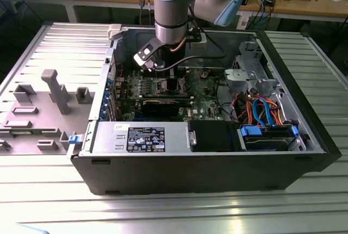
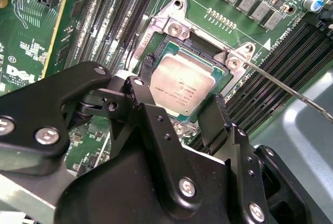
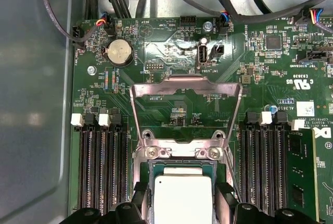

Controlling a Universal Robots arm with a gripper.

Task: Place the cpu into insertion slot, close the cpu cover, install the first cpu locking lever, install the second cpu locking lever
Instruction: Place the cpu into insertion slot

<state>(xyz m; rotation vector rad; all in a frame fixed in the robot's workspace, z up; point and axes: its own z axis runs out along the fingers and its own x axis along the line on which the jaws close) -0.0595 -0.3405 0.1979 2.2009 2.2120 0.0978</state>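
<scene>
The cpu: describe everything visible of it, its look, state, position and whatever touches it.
The cpu is a small flat square chip with a plain silver-grey metal top carrying faint print, on a thin green edge. It lies flat inside the insertion slot, its top uncovered, since the cpu cover is swung open, away from it. The gripper straddles it on two opposite sides; whether it touches the chip cannot be told.

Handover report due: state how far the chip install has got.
Done: the chip lies in the socket. In hand: the gripper sits right over the chip. Left: the cover stands open, and a wire lever sticks out unlatched.
</scene>
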